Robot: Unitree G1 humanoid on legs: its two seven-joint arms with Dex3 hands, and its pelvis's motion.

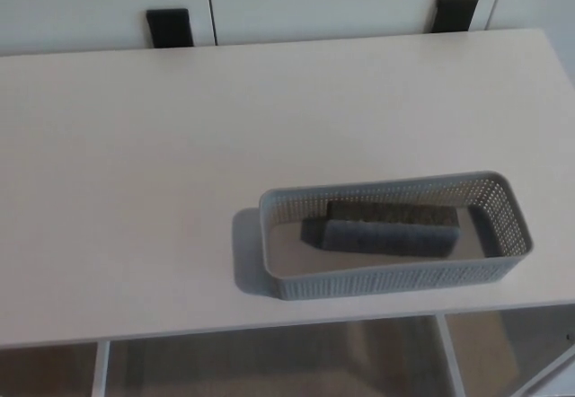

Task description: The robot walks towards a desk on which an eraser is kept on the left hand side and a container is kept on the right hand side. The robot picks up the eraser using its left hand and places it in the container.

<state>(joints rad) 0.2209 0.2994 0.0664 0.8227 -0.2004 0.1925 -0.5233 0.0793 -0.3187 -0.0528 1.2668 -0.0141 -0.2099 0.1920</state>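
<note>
One eraser [386, 233] lies lengthwise, left-to-right, inside the container [386, 279].

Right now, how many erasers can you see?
1. The dark eraser lies inside the grey container, near the desk's front right. No others show.

A grey eraser [384, 233] lies flat inside a grey perforated container [395, 277], which sits near the front edge of the white desk [162, 163], toward its right corner.
</note>
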